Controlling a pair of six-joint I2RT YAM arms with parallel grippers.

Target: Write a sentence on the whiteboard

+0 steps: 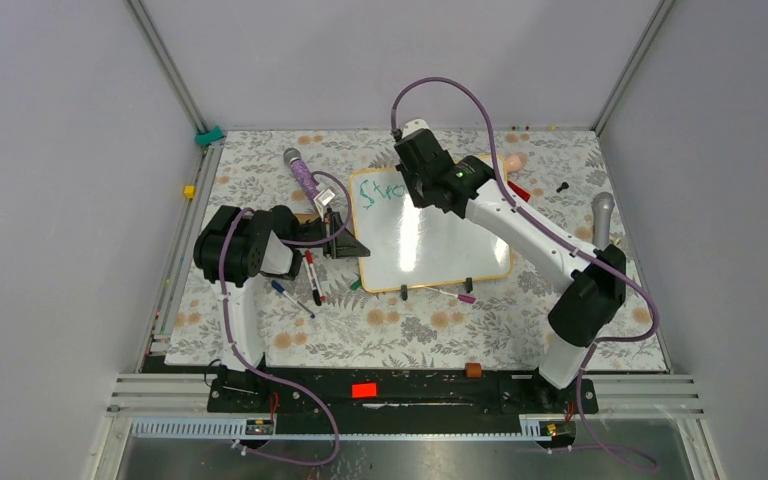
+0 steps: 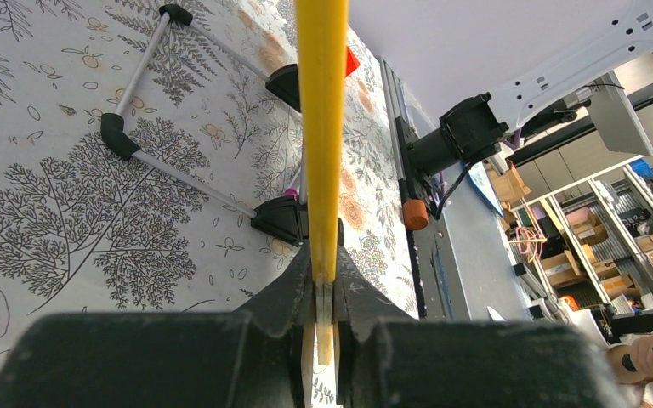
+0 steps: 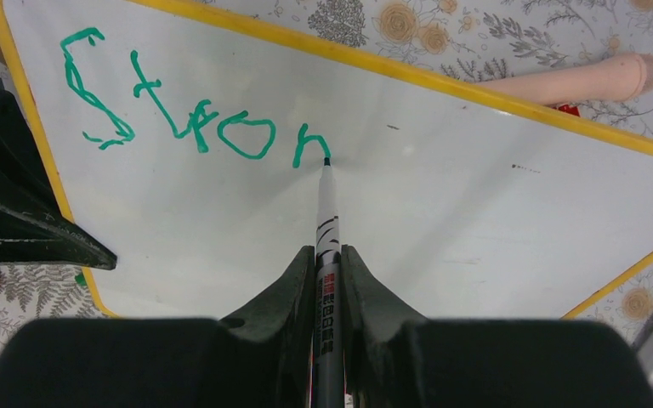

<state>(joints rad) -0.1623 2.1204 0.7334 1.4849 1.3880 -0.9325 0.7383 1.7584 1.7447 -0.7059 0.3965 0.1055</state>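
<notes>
The whiteboard (image 1: 440,245) is propped up at a tilt mid-table, with an orange-yellow frame. Green letters "Stron" (image 3: 195,127) run along its top left; they also show in the top view (image 1: 380,192). My right gripper (image 3: 328,255) is shut on a grey-and-white marker (image 3: 326,212) whose tip touches the board at the end of the "n". In the top view the right gripper (image 1: 425,185) hovers over the board's upper part. My left gripper (image 2: 325,272) is shut on the board's yellow frame (image 2: 321,127), at the left edge (image 1: 345,245).
Loose markers (image 1: 310,280) lie left of the board, and one with a pink cap (image 1: 455,295) lies below it. A purple microphone (image 1: 302,175), a grey one (image 1: 602,215), a peach object (image 3: 578,76) and a black screw (image 1: 562,186) surround the board.
</notes>
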